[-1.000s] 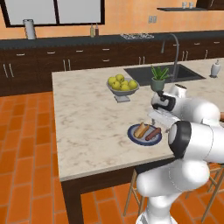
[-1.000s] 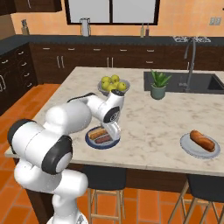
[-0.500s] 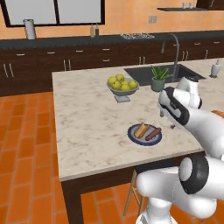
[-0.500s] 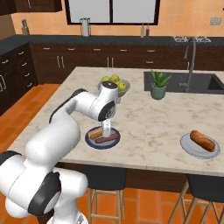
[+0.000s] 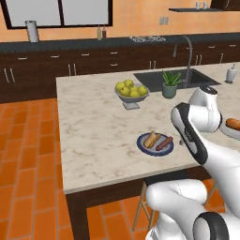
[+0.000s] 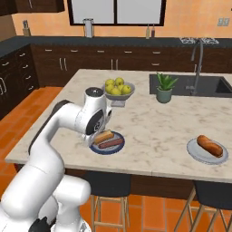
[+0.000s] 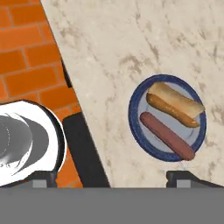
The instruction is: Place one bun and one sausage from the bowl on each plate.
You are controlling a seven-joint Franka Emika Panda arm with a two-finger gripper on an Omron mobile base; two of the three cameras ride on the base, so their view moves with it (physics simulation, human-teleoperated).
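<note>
The near plate (image 7: 136, 127) lies on the marble island with a bun (image 7: 175, 104) and a sausage (image 7: 167, 136) side by side on it. That plate (image 5: 145, 146) (image 6: 118, 147) sits close to the island's front edge. My gripper (image 7: 113, 178) hangs above the edge, off to the plate's side, open with nothing between its fingertips (image 7: 183, 177). The second plate (image 6: 195, 153) (image 5: 227, 133) sits further along the island and holds one brownish oblong piece (image 6: 210, 145) that looks like a bun. The black bowl is out of view.
A grey footed bowl of yellow-green fruit (image 5: 131, 90) (image 6: 116, 87) stands mid-island, with a potted plant (image 5: 170, 84) (image 6: 165, 88) beside the sink (image 5: 159, 79) and its faucet (image 6: 196, 63). Orange tile floor (image 7: 26, 52) and a dark stool (image 6: 108, 183) lie below the island's front edge.
My arm has swung into a new pose and the hand has drawn back from over the near plate toward the island's front edge. Bun and sausage lie on that plate as before.
</note>
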